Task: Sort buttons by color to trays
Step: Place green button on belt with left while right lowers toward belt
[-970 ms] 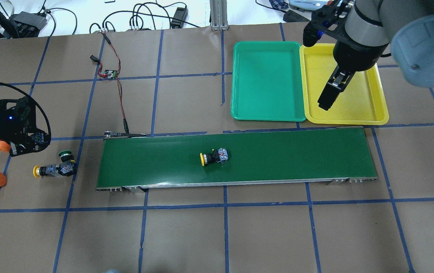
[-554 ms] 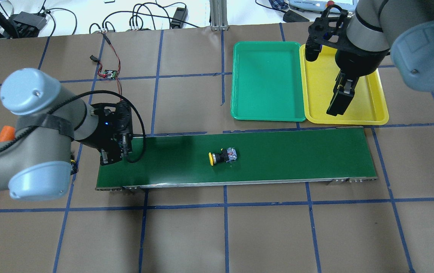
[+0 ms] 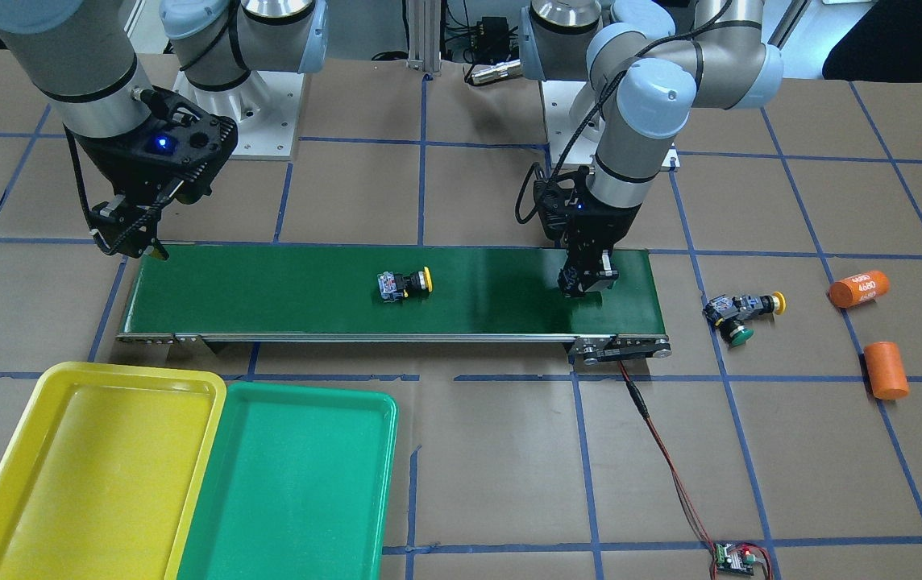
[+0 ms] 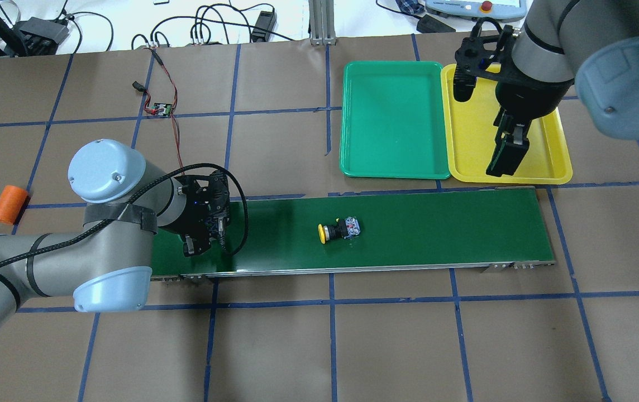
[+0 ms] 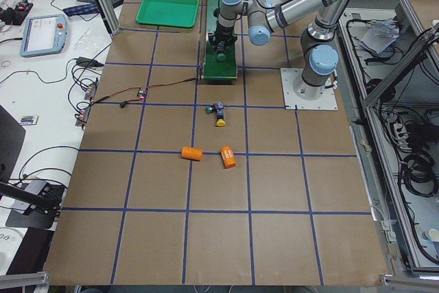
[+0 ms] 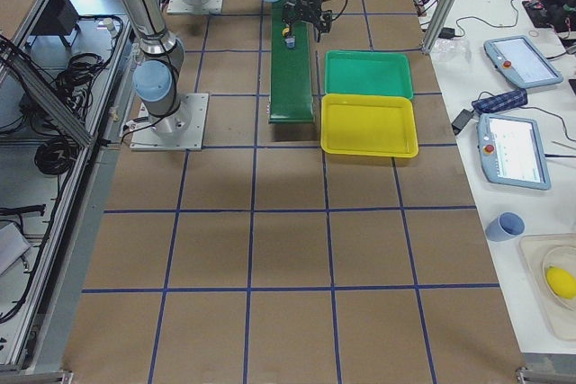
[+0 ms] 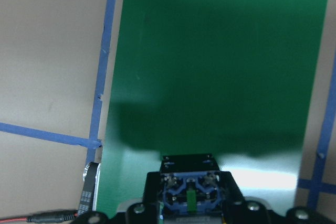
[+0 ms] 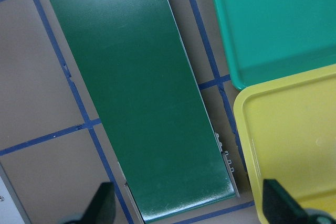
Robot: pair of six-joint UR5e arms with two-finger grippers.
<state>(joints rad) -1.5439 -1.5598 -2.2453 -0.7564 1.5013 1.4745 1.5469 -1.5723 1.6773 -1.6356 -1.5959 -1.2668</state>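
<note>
Nothing is sorted yet, as far as I can see. The yellow tray (image 4: 467,139) and the green tray (image 4: 392,120) sit side by side just past the far edge of the conveyor belt (image 4: 437,229), at its robot's-right end, and both are bare. One yellow-capped button (image 4: 339,230) lies on its side about midway along the belt. On the table off the belt's other end, a second yellow button (image 3: 759,304) and a green button (image 3: 739,336) lie touching. The left gripper (image 3: 584,286) hangs low over that same end of the belt, clamped on a fourth button (image 7: 189,198). Only its grey-blue switch body shows in the wrist view, so I can't tell the cap colour. The right gripper (image 4: 505,162) hovers over the yellow tray's rim nearest the belt, fingers spread wide and empty. From overhead the left arm covers the two table buttons. In both side views everything on the belt is too small to read.
</note>
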